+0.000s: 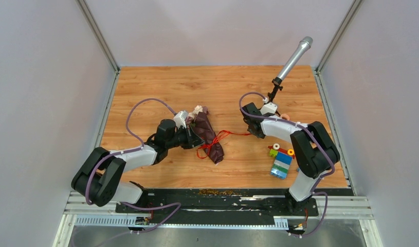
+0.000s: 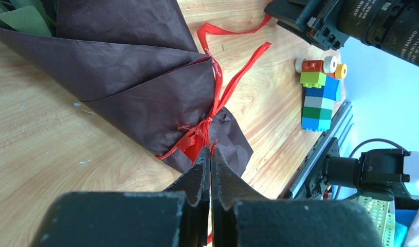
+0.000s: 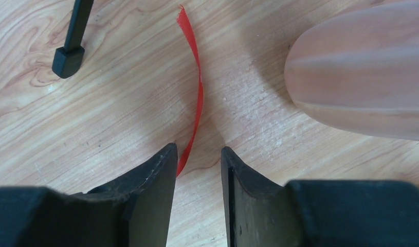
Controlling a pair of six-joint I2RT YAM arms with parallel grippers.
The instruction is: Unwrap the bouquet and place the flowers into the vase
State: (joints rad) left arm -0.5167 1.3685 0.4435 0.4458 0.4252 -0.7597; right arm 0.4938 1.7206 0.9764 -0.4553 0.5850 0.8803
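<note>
Top external shows the flowers [image 1: 197, 110] inside the tied bouquet [image 1: 207, 135]

The bouquet [image 2: 135, 87] is dark maroon, its ribbon [image 3: 198, 98] red, the vase [image 3: 361, 72] peach-pink and ribbed, the table [image 1: 197, 82] wood-grained.

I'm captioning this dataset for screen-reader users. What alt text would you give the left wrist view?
The left hand, fingers shut together, has its tips at the red ribbon knot of the bouquet, a dark maroon paper cone lying on the wooden table. Loose ribbon ends trail toward the upper right, where a toy-brick stack lies.
</note>
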